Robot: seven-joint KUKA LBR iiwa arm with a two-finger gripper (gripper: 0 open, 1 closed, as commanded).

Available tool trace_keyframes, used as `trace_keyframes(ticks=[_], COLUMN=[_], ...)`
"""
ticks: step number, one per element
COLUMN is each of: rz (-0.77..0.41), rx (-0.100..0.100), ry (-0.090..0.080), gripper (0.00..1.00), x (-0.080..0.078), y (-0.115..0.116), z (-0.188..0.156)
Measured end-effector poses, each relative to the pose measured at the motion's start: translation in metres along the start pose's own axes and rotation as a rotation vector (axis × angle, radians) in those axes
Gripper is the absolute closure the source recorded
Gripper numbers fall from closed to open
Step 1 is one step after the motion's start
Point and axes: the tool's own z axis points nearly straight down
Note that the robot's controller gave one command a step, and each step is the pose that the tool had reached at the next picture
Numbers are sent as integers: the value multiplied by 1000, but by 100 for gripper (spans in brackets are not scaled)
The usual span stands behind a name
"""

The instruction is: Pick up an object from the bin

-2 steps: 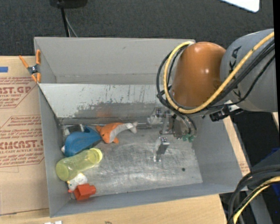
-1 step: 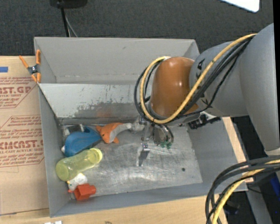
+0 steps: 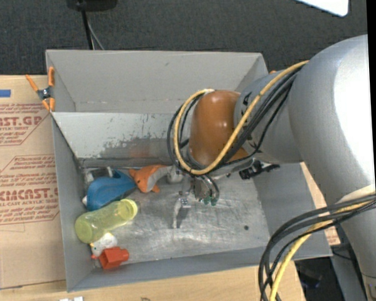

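Pincer [image 3: 192, 202] hangs low over bare bin [image 3: 239, 229] floor with nothing seen lifted, so the pick looks undone. Nearest on its left lies an orange toy [image 3: 145, 177]; farther left are a blue toy [image 3: 107, 190] and a yellow tube [image 3: 107, 220]. Cables [image 3: 184, 137] crowd it: apart or together, I cannot tell.

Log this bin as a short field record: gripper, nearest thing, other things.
gripper: low over bare floor of the grey bin, near the middle
nearest thing: orange toy, just view-left of the gripper, by the back wall
left side: blue rounded thing; yellow-green translucent cylinder in front of it
front left corner: small red block, white bit beside it
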Motion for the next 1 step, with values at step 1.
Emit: trace_keyframes(ticks=[1], rz=[-40], rx=[4], ry=[-2], gripper=[0], x=[-14], y=[27], z=[4])
